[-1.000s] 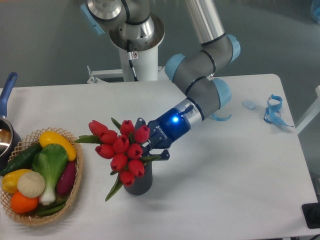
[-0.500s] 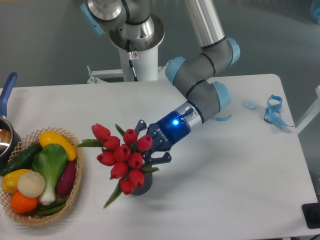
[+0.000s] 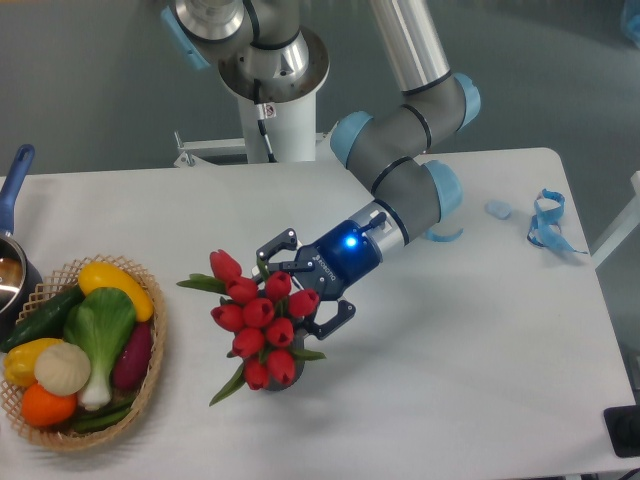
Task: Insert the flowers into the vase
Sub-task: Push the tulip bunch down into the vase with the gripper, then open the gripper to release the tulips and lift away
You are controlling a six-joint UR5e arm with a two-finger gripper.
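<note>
Leftmost, at the table's edge, a pot (image 3: 12, 262) with a blue handle pokes into view, only partly visible. Just beside it sits a wicker basket (image 3: 150, 375) holding vegetables: a yellow pepper, a green cucumber, a leafy green with a white stalk, a purple aubergine, a pale round one and an orange one at the front. Further right, near the middle of the white table (image 3: 450, 400), the flowers (image 3: 258, 320) stand as a tight bunch of red tulip buds with green leaves spreading out to the left and down to the lower left. They cover almost all of the vase (image 3: 287, 384), of which only a dark sliver shows under the lowest buds, so the stems appear to sit inside it, though the mouth itself is hidden. Immediately right of the bunch is the gripper (image 3: 300, 296), its dark body lit with a blue light; its two fingers are spread wide apart, one above the buds and one below right, released and grasping nothing, though close to the flowers. Behind it the grey arm with pale blue joints rises to the base at the table's back edge. Far right, a small pale blue piece (image 3: 497, 209) and a blue strap (image 3: 548, 222) lie well apart from everything else.
</note>
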